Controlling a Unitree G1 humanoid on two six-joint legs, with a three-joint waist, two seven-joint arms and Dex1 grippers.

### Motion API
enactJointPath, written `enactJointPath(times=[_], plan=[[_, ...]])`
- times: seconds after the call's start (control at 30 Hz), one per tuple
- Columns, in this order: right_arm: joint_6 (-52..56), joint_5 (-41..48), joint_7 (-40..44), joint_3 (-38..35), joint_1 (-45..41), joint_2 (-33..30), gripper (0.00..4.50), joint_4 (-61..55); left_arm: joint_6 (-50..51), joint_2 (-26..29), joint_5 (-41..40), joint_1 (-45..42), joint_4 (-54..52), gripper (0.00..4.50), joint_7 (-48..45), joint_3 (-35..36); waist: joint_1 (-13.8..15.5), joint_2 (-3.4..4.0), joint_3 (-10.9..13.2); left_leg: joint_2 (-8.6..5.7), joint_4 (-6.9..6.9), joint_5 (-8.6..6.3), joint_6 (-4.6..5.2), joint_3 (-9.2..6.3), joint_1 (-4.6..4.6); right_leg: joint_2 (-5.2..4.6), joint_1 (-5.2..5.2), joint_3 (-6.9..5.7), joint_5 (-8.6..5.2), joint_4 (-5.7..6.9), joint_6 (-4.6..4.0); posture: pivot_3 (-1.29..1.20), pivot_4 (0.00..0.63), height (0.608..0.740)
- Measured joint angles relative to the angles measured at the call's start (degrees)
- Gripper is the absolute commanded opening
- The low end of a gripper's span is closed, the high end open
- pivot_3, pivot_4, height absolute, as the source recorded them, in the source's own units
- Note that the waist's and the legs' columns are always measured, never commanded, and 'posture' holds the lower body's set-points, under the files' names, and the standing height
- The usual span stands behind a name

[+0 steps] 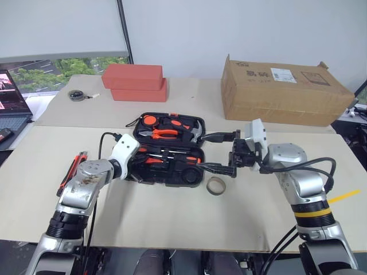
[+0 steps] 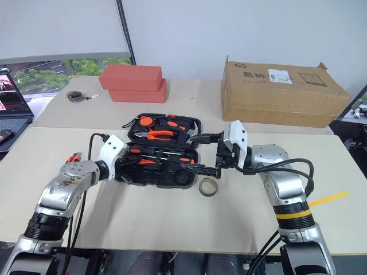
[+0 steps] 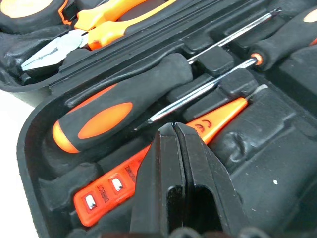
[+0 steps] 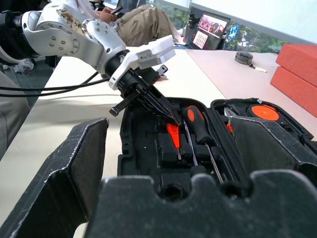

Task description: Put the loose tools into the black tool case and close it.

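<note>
Pressed-together left claw (image 3: pixel 174 130) is hovering over the tester pen (image 3: pixel 124 181) lying in the black tool case (image 1: pixel 143 177); right claw (image 1: pixel 221 152) is gaping wide, gripping nothing.

I see a beige work table (image 1: pixel 172 229) in front, with a second beige table (image 1: pixel 189 97) butted against its far edge. Behind both stands a plain pale wall (image 1: pixel 229 28), crossed by one dark vertical frame post (image 1: pixel 125 31). Left of the post, a window (image 1: pixel 63 69) shows green trees in daylight. A laptop (image 1: pixel 11 100) rests open at the left table edge. Lighting is even and diffuse.
</note>
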Motion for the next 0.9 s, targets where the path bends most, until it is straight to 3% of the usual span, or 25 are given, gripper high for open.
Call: enactJointPath(times=[0.1,0.2,0.57,0.9], plan=[[-0.21,0.01,0.0,0.0,0.0,0.0,4.5,0.0,-1.27,-0.96,-0.61,0.81,0.11,0.08,1.23,2.17,-0.01,0.0,0.0,0.0,-0.06,0.0,0.0,0.01,-0.13,-0.01,0.01,0.02,0.08,0.0,0.12,0.0,0.15,0.712],[-0.23,0.16,0.12,0.0,-0.01,0.01,4.5,0.02,-2.37,-2.16,-1.43,2.65,0.07,0.75,4.03,6.45,-0.09,-0.04,0.03,0.0,-0.14,0.03,-0.04,0.01,-0.28,0.0,-0.11,0.0,0.1,0.0,0.14,0.0,0.15,0.712],[-0.24,0.57,3.78,0.42,-1.44,1.5,4.5,2.4,3.05,-2.17,-4.32,13.98,-8.5,4.49,16.69,27.81,-0.04,-0.18,0.11,-0.01,-0.27,0.0,-0.05,0.03,-0.3,0.03,-0.12,-0.06,0.07,-0.17,0.12,0.0,0.15,0.712],[-1.15,0.5,6.44,2.09,-4.34,3.27,4.5,5.86,3.4,-0.06,-5.07,20.9,-3.47,4.49,16.33,32.3,0.49,-0.2,0.15,-0.05,-0.31,-0.05,-0.12,-0.02,-0.31,-0.45,-0.45,-0.16,-0.03,-0.21,-0.06,0.0,0.15,0.712]])
